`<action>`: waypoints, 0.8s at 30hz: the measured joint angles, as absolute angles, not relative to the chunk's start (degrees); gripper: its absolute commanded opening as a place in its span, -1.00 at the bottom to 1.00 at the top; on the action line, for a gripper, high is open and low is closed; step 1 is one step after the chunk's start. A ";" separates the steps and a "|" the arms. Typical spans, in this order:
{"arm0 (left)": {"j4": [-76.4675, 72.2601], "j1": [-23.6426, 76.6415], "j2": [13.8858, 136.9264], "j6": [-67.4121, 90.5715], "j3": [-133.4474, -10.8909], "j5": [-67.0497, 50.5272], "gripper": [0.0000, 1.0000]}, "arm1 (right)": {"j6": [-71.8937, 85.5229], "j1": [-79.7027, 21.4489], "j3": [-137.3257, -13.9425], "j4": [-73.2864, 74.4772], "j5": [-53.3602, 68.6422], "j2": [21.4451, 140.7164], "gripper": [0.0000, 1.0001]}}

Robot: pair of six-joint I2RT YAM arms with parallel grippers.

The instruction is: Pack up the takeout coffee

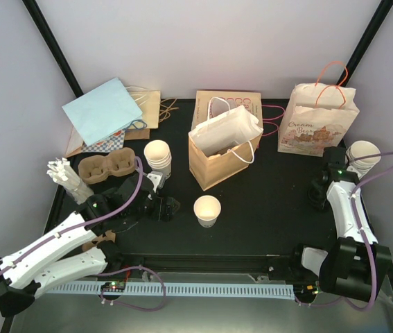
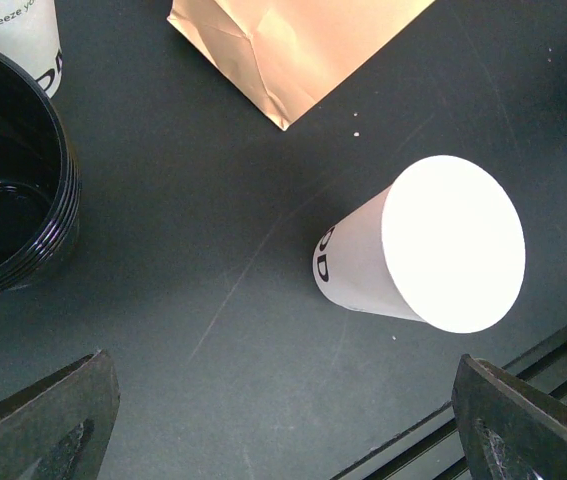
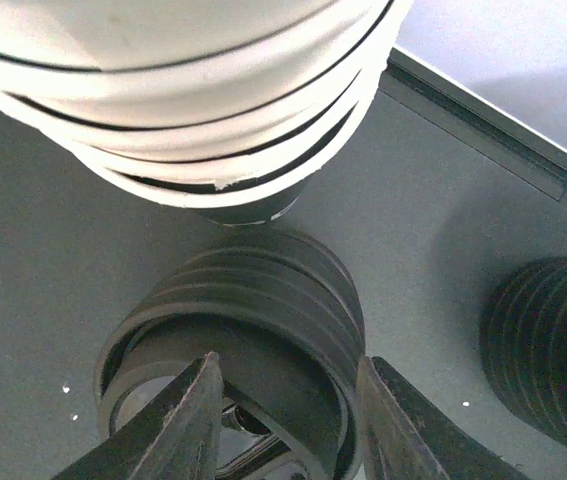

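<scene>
Black table [image 1: 265, 215]: the cup [image 1: 207, 210] stands upright near the middle of the front edge. Just left of it the left gripper [image 2: 283, 420] hangs released, its fingers inside the frame. By the right edge the right gripper [image 3: 288, 370] straddles the rim of a lid stack [image 3: 263, 300]. I cannot tell whether it pinches.

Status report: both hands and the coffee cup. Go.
Left hand open, short of cup. Right hand astride rim of black lid stack, grip unclear. Cup upright, unlidded. Nothing between it and left hand.
</scene>
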State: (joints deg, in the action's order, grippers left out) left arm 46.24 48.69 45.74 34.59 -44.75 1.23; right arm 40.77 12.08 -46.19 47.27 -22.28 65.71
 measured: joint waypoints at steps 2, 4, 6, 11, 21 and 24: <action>46.24 48.56 45.76 34.59 -44.75 1.23 0.87 | 40.73 12.71 -46.17 46.63 -21.71 65.95 -0.22; 46.24 48.47 45.76 34.59 -44.75 1.23 0.88 | 40.58 13.54 -46.02 45.80 -21.15 66.04 -0.22; 46.24 48.45 45.76 34.59 -44.75 1.23 0.88 | 40.49 14.22 -45.65 44.84 -20.58 66.04 -0.22; 46.24 48.45 45.78 34.57 -44.75 1.23 0.88 | 39.94 15.75 -44.53 41.85 -19.59 66.04 -0.22; 46.26 48.45 46.39 34.50 -44.75 1.15 0.87 | 38.61 18.72 -43.94 37.26 -17.47 66.81 -0.22; 46.28 48.45 46.87 34.50 -44.77 1.06 0.88 | 38.09 19.46 -43.90 36.71 -16.75 66.81 -0.18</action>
